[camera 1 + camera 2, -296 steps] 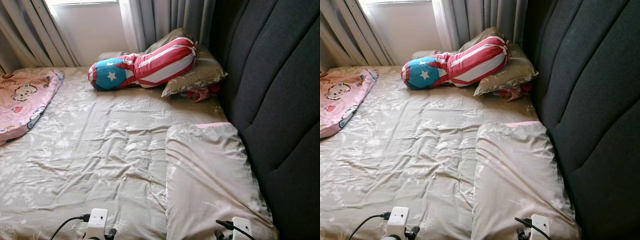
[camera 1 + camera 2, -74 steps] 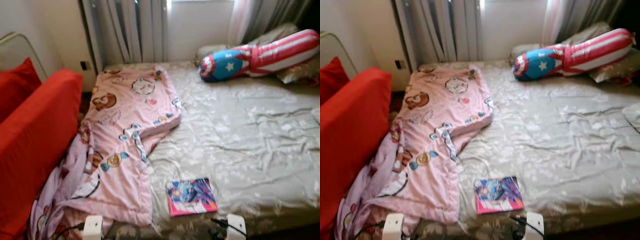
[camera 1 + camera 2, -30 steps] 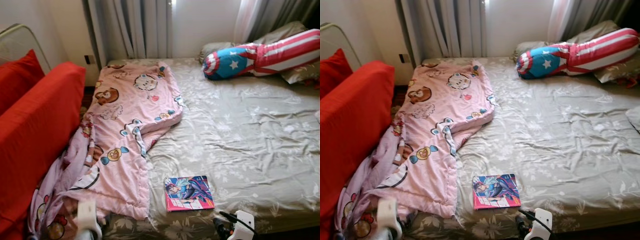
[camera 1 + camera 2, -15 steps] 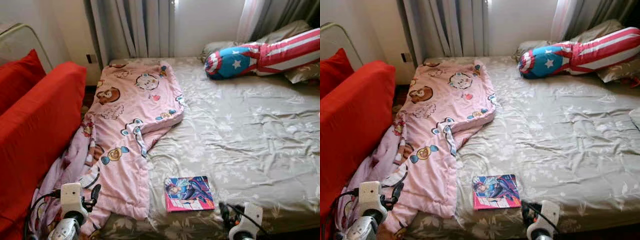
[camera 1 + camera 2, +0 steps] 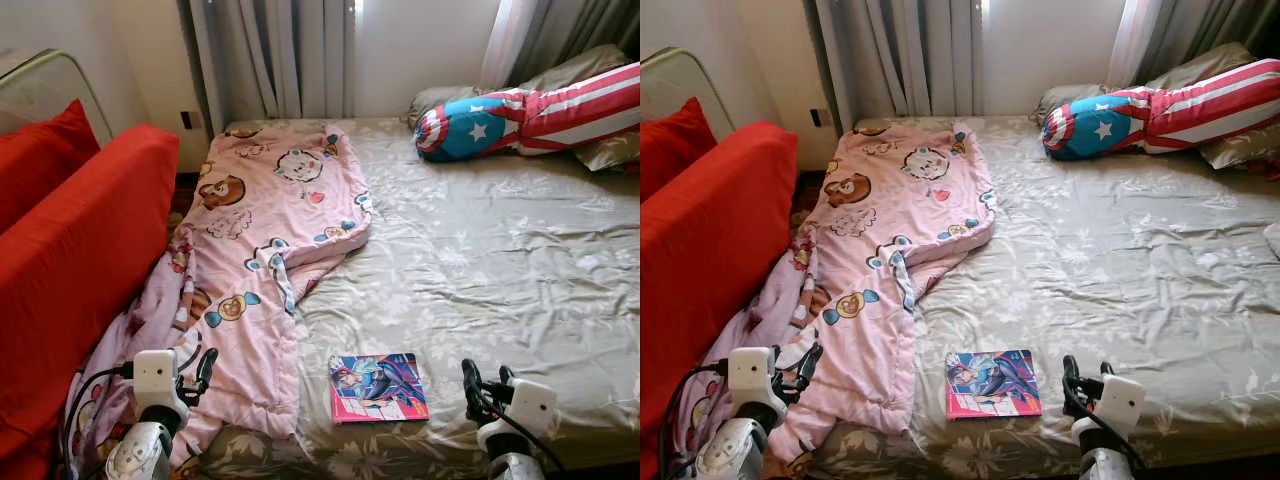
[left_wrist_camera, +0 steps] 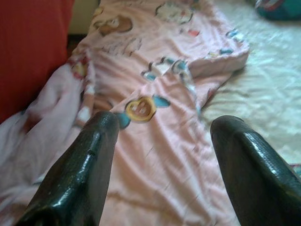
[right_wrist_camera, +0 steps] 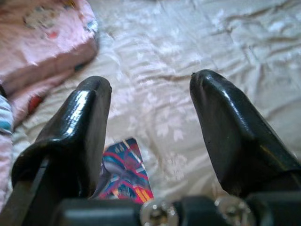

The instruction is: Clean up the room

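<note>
The bed [image 5: 520, 260] spans the centre and right of the frame. The red sofa [image 5: 70, 270] stands at the left. The pink blanket [image 5: 265, 260] trails from upper centre off the lower-left edge. The book [image 5: 378, 386] lies at lower centre. Your left gripper [image 6: 160, 165] hangs above the blanket, fingers wide apart, empty. Your right gripper [image 7: 150, 136] hovers beside the book, equally spread, empty. Risk: pinching sheet along with the book, or dragging the overhanging blanket to the floor.

Silver arms, white wrist cams w/ black cables, glossy blk fingers [image 6: 89, 169].
</note>
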### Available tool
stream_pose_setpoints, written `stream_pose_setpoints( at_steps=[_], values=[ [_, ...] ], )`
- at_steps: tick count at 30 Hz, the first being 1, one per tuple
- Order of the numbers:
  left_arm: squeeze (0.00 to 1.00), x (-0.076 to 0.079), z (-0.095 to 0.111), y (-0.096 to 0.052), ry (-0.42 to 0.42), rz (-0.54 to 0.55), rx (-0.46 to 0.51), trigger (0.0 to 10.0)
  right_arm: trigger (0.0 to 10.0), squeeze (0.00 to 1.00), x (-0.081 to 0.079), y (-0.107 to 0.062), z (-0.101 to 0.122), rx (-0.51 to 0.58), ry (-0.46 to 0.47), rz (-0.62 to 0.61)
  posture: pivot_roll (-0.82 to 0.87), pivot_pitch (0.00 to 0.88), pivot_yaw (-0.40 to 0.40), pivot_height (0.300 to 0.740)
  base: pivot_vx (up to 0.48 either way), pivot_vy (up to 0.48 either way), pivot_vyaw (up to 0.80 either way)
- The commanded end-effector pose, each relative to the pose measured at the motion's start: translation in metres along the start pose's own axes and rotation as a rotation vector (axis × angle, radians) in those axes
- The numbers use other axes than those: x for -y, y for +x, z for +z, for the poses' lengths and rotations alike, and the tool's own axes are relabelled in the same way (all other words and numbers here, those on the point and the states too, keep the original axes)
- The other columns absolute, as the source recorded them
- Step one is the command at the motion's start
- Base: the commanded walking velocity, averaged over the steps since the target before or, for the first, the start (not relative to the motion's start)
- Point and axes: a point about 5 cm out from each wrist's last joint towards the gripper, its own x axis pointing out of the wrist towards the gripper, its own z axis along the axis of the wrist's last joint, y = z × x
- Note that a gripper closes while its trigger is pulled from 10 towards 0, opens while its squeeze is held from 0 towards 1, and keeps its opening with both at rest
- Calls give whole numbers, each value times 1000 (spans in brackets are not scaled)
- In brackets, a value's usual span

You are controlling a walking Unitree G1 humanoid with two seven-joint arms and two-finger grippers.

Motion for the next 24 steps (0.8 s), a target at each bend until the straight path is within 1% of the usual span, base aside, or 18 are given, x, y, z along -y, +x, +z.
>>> stream_pose_setpoints(
  at_steps=[1,4,7,8,10,13,14,15,16,19,24],
  values=[
    [0,8,8,4,11,-45,20,10000,10000,0,-4,0,1,-1,-4,45,37,0,-24,740,0,0,0],
    [0,11,12,5,7,-51,36,10000,10000,0,-8,3,2,-9,-20,71,31,0,-24,740,0,0,0],
    [0,10,13,2,-12,-32,46,10000,10000,0,-4,5,3,-17,-21,46,17,0,-22,740,0,0,0],
    [0,11,13,1,-24,-24,40,10000,10000,0,0,6,6,-18,-17,31,20,0,-24,740,0,0,0],
    [0,13,12,0,-45,-21,38,10000,10000,0,2,5,6,-20,-19,33,21,0,-27,740,0,0,0],
    [0,19,11,0,-60,-37,33,10000,10000,0,3,3,5,-36,-31,47,25,0,-34,740,0,0,0],
    [0,21,11,0,-51,-55,27,10000,10000,0,2,3,4,-42,-36,56,27,0,-36,740,0,0,0],
    [0,24,11,1,-37,-92,17,10000,10000,0,-1,2,3,-43,-41,66,30,0,-36,740,0,0,619],
    [0,25,11,1,-28,-106,12,10000,10000,0,-3,2,2,-47,-44,77,29,0,-36,740,0,0,800],
    [0,25,11,3,-27,-112,1,10000,10000,0,-7,2,1,-54,-61,107,31,0,-35,740,0,0,800],
    [0,27,10,6,-36,-107,-14,10000,10000,0,-9,4,4,-54,-43,114,32,0,-44,740,0,0,800]
  ],
)
